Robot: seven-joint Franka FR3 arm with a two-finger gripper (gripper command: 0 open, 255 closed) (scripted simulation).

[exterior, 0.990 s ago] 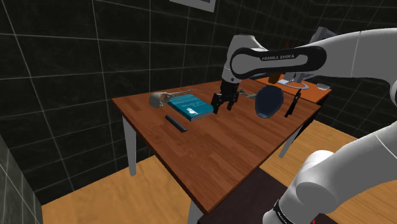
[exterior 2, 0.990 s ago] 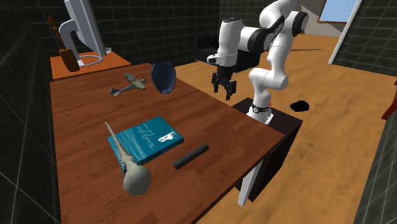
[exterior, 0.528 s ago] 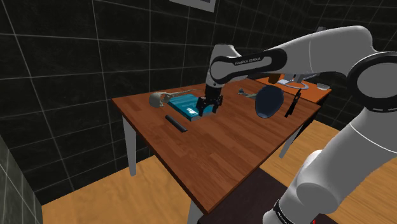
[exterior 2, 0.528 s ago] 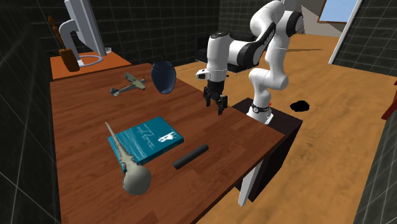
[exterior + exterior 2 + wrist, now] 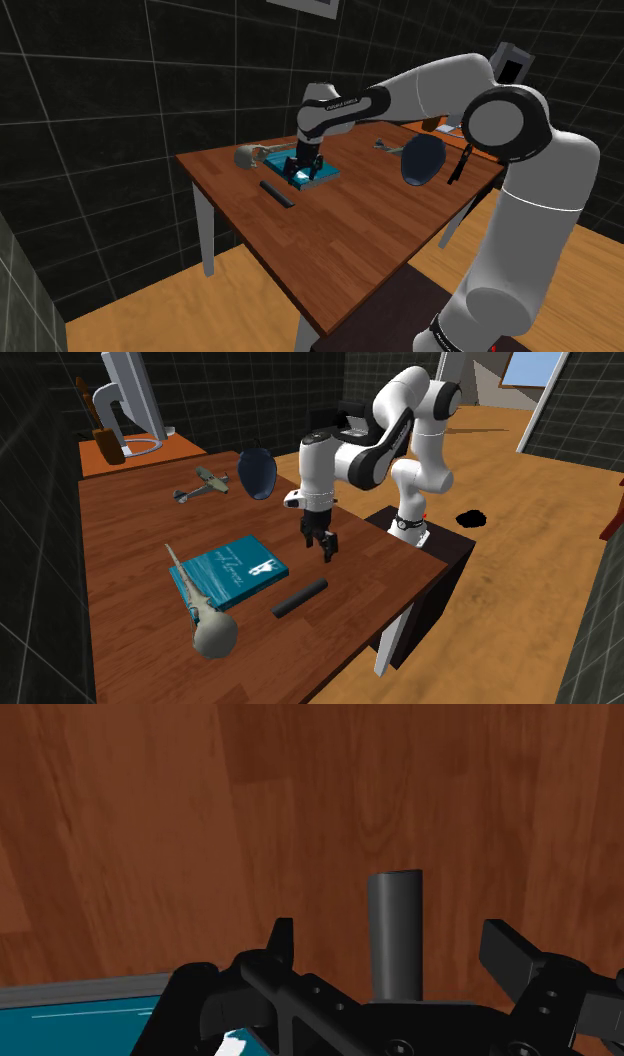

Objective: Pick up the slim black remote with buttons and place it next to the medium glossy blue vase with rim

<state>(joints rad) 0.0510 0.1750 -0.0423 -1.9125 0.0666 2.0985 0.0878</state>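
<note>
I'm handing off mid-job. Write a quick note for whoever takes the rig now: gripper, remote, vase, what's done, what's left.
Gripper: jaws open, empty, hovering above the table near the teal book.
Remote: flat on the table near its edge, beside the book. In the wrist view it sits between the open jaws, not touched.
Blue vase: farther along the table, by the model plane.
Done: nothing grasped yet.
Left: descend, grasp the remote, lift, carry it over, set it down next to the vase.
</note>
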